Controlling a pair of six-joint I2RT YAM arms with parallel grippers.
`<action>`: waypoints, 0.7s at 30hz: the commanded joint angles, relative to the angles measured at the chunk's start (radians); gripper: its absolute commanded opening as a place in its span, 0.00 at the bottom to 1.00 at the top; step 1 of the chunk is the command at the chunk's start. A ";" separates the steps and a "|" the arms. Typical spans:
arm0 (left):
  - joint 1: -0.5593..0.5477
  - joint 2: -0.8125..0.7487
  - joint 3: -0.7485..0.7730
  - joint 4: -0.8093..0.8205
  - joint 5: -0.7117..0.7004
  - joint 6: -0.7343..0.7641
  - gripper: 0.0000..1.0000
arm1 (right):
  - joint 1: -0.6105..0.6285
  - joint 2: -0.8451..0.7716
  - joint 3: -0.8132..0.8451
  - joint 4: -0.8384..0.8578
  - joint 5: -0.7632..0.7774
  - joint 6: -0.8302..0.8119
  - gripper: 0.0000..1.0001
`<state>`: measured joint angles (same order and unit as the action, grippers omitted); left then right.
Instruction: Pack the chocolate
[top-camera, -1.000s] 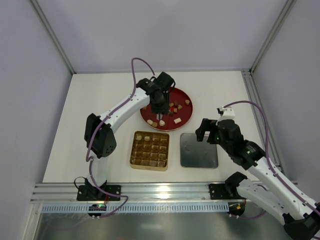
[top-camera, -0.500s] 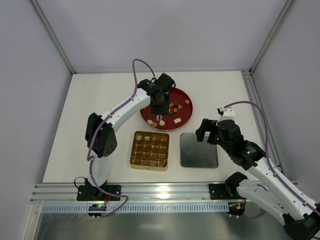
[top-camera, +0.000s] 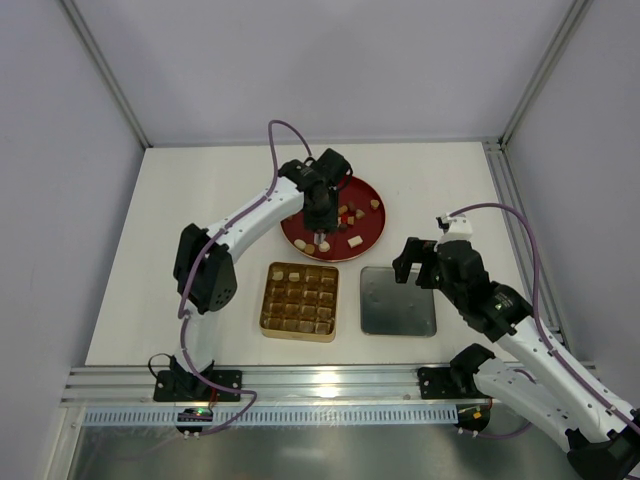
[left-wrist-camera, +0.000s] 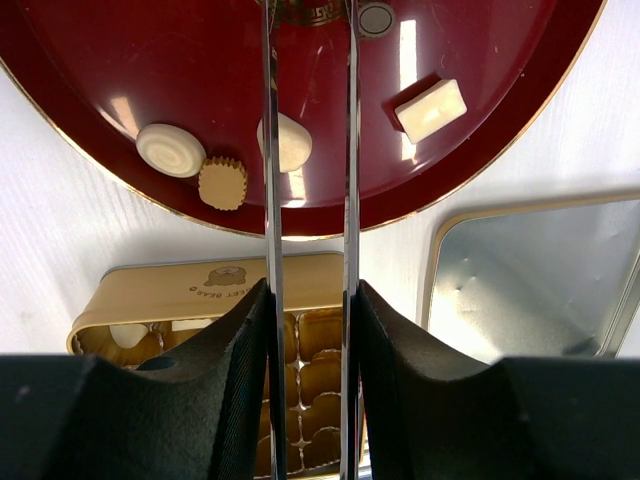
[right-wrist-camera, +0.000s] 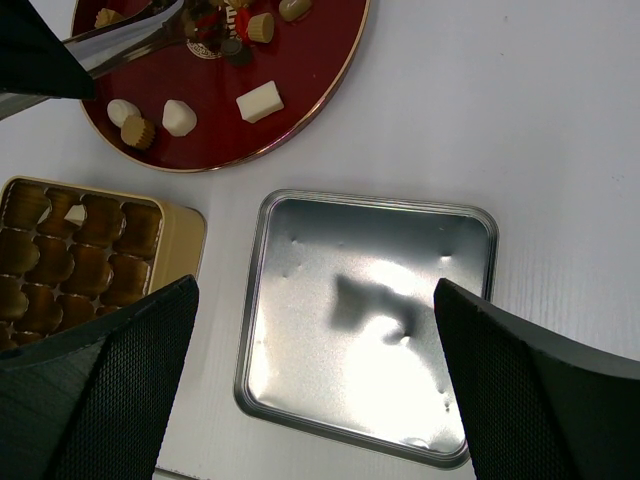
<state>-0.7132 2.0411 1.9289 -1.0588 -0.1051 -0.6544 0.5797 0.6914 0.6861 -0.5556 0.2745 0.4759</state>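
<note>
While overhead hides it, left wrist shows left pincer (left-wrist-camera: 307, 30) parted over cream chocolate (left-wrist-camera: 292, 142), right pincer (right-wrist-camera: 315, 290) released

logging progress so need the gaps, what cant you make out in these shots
- Left tool: tips cut off at the top edge of the left wrist view, too thin in the top view; grip unconfirmed.
- Gold square gridded box: most cells behind the tool's black pads there, cropped by the right wrist view's left edge.
</note>
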 joint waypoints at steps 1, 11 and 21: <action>-0.005 -0.013 0.007 0.005 -0.019 -0.008 0.37 | -0.004 -0.012 0.001 0.011 0.015 -0.008 1.00; -0.009 -0.035 0.010 -0.026 -0.034 0.001 0.36 | -0.004 -0.006 0.000 0.020 0.008 -0.002 1.00; -0.015 -0.064 0.024 -0.069 -0.057 0.030 0.31 | -0.004 -0.003 0.000 0.026 0.008 0.000 1.00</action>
<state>-0.7235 2.0396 1.9289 -1.1027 -0.1345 -0.6441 0.5785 0.6918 0.6857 -0.5545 0.2737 0.4763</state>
